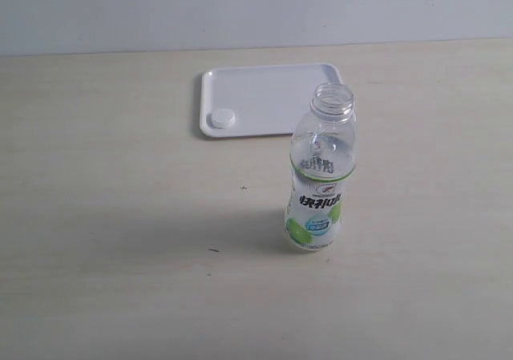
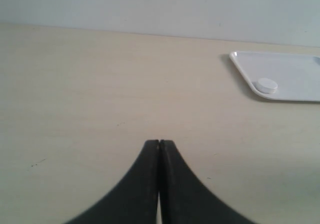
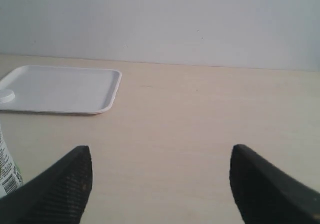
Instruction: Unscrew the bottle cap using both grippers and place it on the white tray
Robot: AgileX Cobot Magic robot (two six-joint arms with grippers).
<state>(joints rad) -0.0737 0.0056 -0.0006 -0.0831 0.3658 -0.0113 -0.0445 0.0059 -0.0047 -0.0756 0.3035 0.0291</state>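
Observation:
The clear bottle (image 1: 319, 175) with a green and white label stands upright on the table, its neck bare. The white bottle cap (image 1: 220, 119) lies on the white tray (image 1: 272, 95), in the corner nearest the front left. Neither arm shows in the exterior view. In the left wrist view my left gripper (image 2: 159, 143) is shut with nothing between its fingers, over bare table; the cap (image 2: 266, 86) and tray (image 2: 290, 74) lie ahead, off to one side. My right gripper (image 3: 160, 156) stands wide open and empty, with the bottle's label (image 3: 6, 171) beside one finger and the tray (image 3: 60, 89) beyond.
The pale wooden table (image 1: 120, 232) stretches around the bottle and tray. A plain light wall (image 1: 240, 7) runs along the far edge behind the tray.

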